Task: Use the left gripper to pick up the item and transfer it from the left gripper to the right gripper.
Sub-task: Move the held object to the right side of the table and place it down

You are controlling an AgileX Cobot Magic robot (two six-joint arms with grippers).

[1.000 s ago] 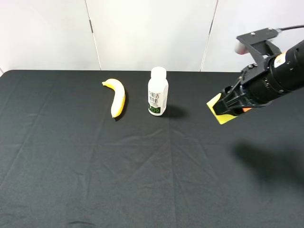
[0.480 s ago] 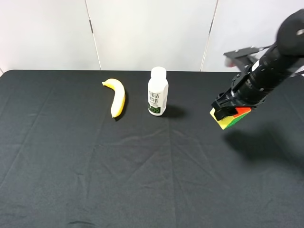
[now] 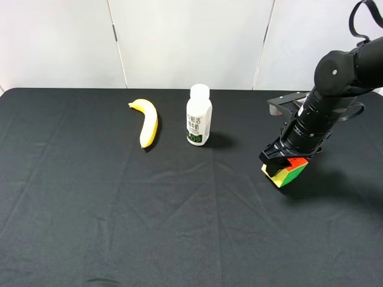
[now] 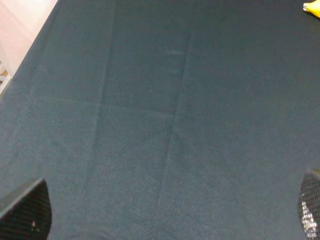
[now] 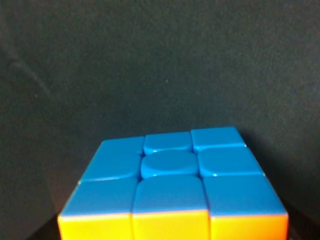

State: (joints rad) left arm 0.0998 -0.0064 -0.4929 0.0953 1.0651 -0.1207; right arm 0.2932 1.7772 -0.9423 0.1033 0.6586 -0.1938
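Note:
The puzzle cube (image 3: 286, 172) shows yellow, green and red faces at the right of the black table, tilted and very low over the cloth. My right gripper (image 3: 280, 160) is shut on it from above. In the right wrist view the cube (image 5: 172, 180) fills the lower part with its blue face and orange edge, and the fingers are hidden. My left gripper (image 4: 167, 215) is open and empty over bare cloth at the table's left side, with one mesh fingertip (image 4: 27, 210) showing in each lower corner. The left arm is out of the exterior high view.
A white bottle (image 3: 198, 115) stands upright at the back middle. A yellow banana (image 3: 146, 121) lies to its left, and its tip (image 4: 312, 6) shows in the left wrist view. Black cloth (image 3: 119, 209) covers the table and a white wall stands behind.
My right arm has swung down and slightly left, lowering the cube from mid-air to just above the cloth. The bottle and banana have not moved.

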